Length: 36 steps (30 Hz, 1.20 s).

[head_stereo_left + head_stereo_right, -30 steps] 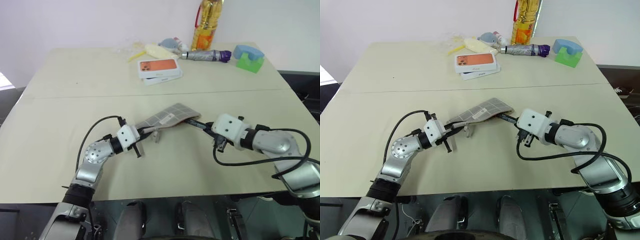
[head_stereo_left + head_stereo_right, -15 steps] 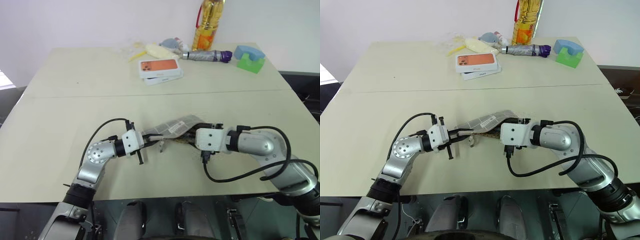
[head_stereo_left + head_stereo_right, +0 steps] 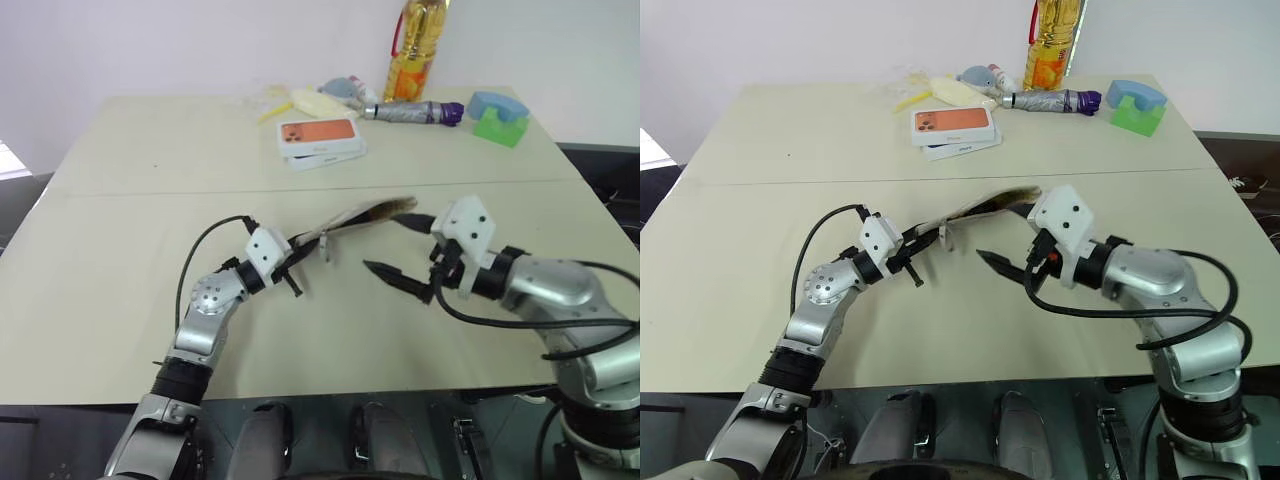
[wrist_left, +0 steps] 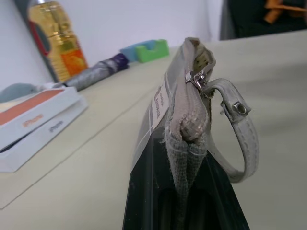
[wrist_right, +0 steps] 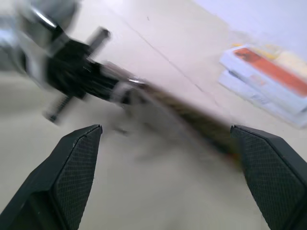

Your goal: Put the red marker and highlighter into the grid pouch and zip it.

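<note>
The grid pouch (image 3: 358,214) hangs off the table, turned edge-on, with my left gripper (image 3: 303,247) shut on its near end. Along the left gripper's own fingers (image 4: 144,191) I see the pouch's zipper pull (image 4: 195,79) and its grey wrist strap (image 4: 242,139). My right gripper (image 3: 400,248) is open just below and beside the pouch's far end, touching nothing. Its fingers (image 5: 76,158) stand wide apart, with the blurred pouch (image 5: 182,115) beyond them. The red marker and the highlighter are hidden.
At the table's far side lie white boxes with an orange top (image 3: 320,138), a yellow oil bottle (image 3: 415,50), a folded grey umbrella (image 3: 415,110) and a blue and green block (image 3: 500,117). A seam (image 3: 150,190) crosses the tabletop.
My right gripper slid left along the pouch, then opened and drew off it. The left gripper raised the pouch and rolled it edge-on.
</note>
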{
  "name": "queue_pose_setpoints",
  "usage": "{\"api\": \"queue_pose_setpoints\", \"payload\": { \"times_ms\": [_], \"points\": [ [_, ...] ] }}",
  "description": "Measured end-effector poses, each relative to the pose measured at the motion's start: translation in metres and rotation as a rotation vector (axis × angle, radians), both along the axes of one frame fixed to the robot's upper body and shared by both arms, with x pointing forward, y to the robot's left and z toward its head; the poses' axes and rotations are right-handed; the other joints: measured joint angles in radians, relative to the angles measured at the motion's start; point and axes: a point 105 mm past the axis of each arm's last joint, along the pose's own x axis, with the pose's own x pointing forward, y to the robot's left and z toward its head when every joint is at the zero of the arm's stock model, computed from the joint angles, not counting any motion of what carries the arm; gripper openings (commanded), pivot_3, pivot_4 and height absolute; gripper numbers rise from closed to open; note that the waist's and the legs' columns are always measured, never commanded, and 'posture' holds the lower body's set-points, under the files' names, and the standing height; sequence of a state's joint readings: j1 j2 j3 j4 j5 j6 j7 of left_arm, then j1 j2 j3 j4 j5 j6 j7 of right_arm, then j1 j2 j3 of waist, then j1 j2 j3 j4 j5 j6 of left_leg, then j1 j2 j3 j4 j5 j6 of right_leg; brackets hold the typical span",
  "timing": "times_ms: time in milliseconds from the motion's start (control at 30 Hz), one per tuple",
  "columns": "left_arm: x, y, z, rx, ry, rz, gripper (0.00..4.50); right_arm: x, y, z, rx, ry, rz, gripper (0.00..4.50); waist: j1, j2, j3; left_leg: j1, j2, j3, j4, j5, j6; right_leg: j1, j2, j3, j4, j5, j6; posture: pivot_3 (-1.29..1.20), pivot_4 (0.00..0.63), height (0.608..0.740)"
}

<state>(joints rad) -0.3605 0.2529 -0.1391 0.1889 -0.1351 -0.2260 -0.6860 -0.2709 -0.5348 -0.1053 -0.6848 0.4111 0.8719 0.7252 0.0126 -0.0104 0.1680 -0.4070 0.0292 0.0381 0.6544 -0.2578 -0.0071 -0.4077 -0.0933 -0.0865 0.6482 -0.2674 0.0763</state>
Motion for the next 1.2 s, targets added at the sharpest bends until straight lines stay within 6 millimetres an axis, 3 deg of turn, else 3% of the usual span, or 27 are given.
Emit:
{"api": "queue_pose_setpoints", "payload": {
  "times_ms": [100,267,367,600,800,933,1033,1133,1200],
  "points": [
    [0.002,-0.005,0.000,-0.008,0.000,0.013,0.00,0.008,0.020,-0.012,0.140,0.057,-0.071,4.46,-0.003,0.000,0.000,0.000,-0.001,0.000,0.000,0.000,0.000,-0.001,0.001,0.000,0.001,0.000,0.000,0.00,0.150,0.740],
    [0.006,-0.008,0.004,-0.014,-0.015,0.032,0.00,0.027,0.038,-0.042,0.151,0.157,-0.198,4.46,0.001,0.000,0.000,-0.001,-0.001,0.000,0.001,0.000,0.000,-0.001,0.001,0.000,0.001,0.000,0.000,0.00,0.150,0.740],
    [0.007,-0.009,0.004,-0.017,-0.015,0.037,0.00,0.034,0.048,-0.043,0.152,0.151,-0.216,3.58,-0.001,0.000,0.000,-0.001,-0.001,-0.001,0.001,0.000,0.000,-0.001,0.001,0.000,0.001,0.000,0.000,0.00,0.150,0.740],
    [0.007,-0.009,0.003,-0.020,-0.009,0.037,0.00,0.036,0.055,-0.046,0.149,0.156,-0.215,0.06,-0.001,0.000,0.000,-0.001,-0.001,-0.001,0.001,0.000,0.000,-0.001,0.001,0.000,0.001,0.000,0.000,0.00,0.150,0.740],
    [0.008,-0.009,0.003,-0.016,-0.010,0.039,0.00,0.039,0.049,-0.044,0.141,0.138,-0.229,0.06,-0.001,0.000,0.000,-0.001,-0.001,-0.001,0.001,0.000,0.000,-0.001,0.001,0.000,0.001,0.000,0.000,0.00,0.150,0.740],
    [0.008,-0.005,0.002,0.030,-0.035,0.039,0.00,0.050,0.016,-0.031,0.093,0.071,-0.315,0.06,0.000,0.000,0.000,-0.001,-0.001,0.000,0.001,0.000,0.000,-0.001,0.001,0.000,0.001,0.000,0.000,0.00,0.150,0.740],
    [0.006,-0.001,-0.001,0.087,-0.059,0.019,0.00,0.058,-0.028,-0.013,0.028,-0.008,-0.427,0.06,0.001,0.000,0.000,-0.001,-0.002,0.000,0.001,0.000,0.000,-0.001,0.001,0.000,0.001,0.000,0.000,0.00,0.150,0.740],
    [0.002,0.006,-0.002,0.136,-0.089,-0.003,0.00,0.063,-0.085,0.003,-0.055,-0.061,-0.589,0.06,0.000,0.000,0.000,-0.001,-0.001,0.001,0.000,0.000,0.000,-0.001,0.001,0.000,0.000,0.000,0.000,0.00,0.150,0.740],
    [0.001,0.009,-0.004,0.148,-0.087,-0.008,0.00,0.064,-0.108,0.009,-0.087,-0.078,-0.669,0.06,-0.002,0.001,0.000,0.000,-0.001,0.005,-0.001,0.000,0.000,-0.001,0.001,0.001,0.000,0.000,0.000,0.00,0.150,0.740]
  ]
}}
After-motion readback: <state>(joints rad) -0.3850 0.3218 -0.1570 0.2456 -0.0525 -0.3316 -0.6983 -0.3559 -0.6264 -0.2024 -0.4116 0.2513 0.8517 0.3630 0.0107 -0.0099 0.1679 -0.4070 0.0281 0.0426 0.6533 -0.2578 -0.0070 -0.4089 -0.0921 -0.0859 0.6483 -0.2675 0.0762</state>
